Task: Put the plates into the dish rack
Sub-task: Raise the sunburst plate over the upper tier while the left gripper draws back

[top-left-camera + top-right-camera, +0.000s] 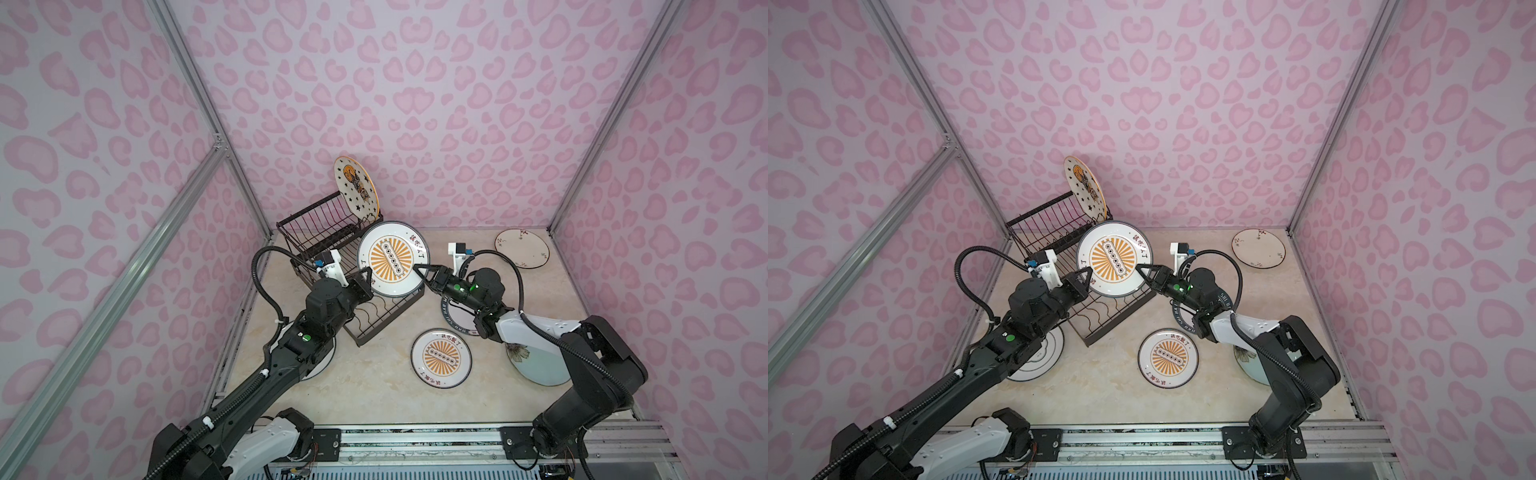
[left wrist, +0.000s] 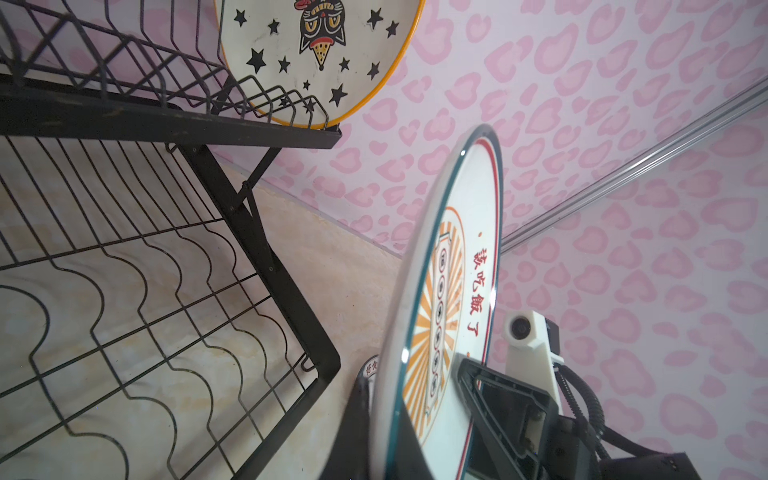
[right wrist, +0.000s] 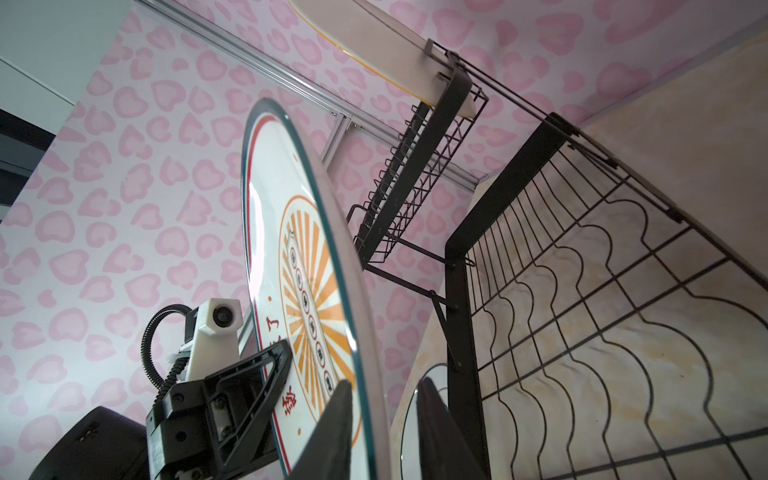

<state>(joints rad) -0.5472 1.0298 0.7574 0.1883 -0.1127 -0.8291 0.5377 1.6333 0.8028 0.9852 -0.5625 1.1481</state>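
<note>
We see the sunburst plate [image 1: 390, 259] [image 1: 1113, 258] standing on edge at the centre of both top views, above the flat lower tray of the dish rack [image 1: 374, 320]. Whether its bottom edge touches the wires we cannot tell.

The left gripper [image 1: 368, 274] pinches its left rim. The right gripper [image 1: 419, 269] straddles the right rim. In the right wrist view a sliver of gap shows beside one finger [image 3: 432, 432], so those jaws stand apart (not clamped).

A star plate [image 1: 356, 187] stands in the raised basket, its top cut off in the left wrist view. Flat on the table [image 1: 374, 395] lie another sunburst plate [image 1: 441, 358] at lower centre and a floral plate [image 1: 521, 248] at upper right.

The right arm [image 1: 532, 332] hides most of a dark-lettered plate [image 1: 451, 318] and part of a pale blue-green plate [image 1: 540, 365]. The left arm [image 1: 967, 365] covers much of a ringed white plate [image 1: 1038, 357] at lower left.
</note>
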